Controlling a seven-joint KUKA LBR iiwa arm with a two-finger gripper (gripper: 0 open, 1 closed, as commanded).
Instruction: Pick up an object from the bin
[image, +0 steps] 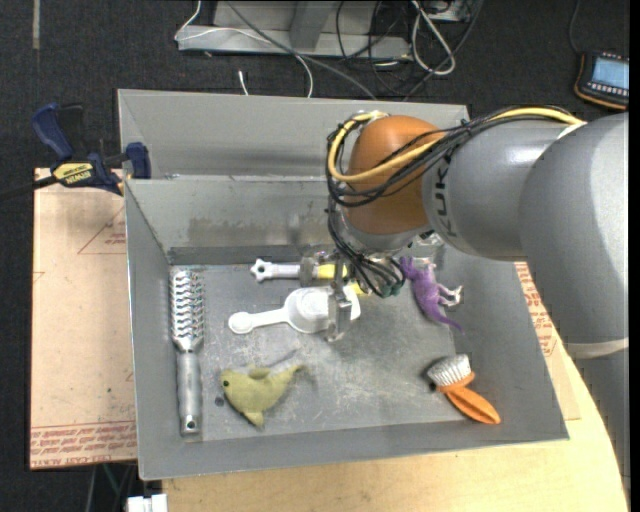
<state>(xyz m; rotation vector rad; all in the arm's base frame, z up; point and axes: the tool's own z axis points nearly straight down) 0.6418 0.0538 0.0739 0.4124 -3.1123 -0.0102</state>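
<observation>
We are looking down into the grey metal bin (150, 320) and working across it from its left side.

- **Left wall:** a silver hairbrush (186, 345) is lying lengthwise. Its bristle head is pointing toward the back and its handle toward the front.
- **Front left:** just right of that handle, a yellow-green plush fish (257, 390) is lying flat. Its tail is pointing right.
- **Back of the floor:** a small white wrench-shaped toy (274, 268) is lying crosswise. Its right end is running in under the wrist.
- **Mid-floor:** a white measuring scoop (283, 316) is resting with its handle pointing left and its bowl to the right. It is lying well apart from the hairbrush and the fish.
- **At the scoop:** the claw (338, 318) is reaching down at the right rim of the bowl. It is touching the rim or sitting just beside it, and we cannot tell which. We also cannot tell whether the claw is open or closed.
- **Above the claw:** the orange wrist cover (385, 190), ringed with yellow and black cables, is hanging over the back middle of the bin.
- **Right of the claw:** a purple toy dinosaur (432, 292) is lying near the claw, apart from the scoop.
- **Front right corner:** an orange-handled brush (466, 390) with white bristles is lying by itself.
- **Far right:** the grey arm (540, 200) is coming in over the bin's right wall.
</observation>
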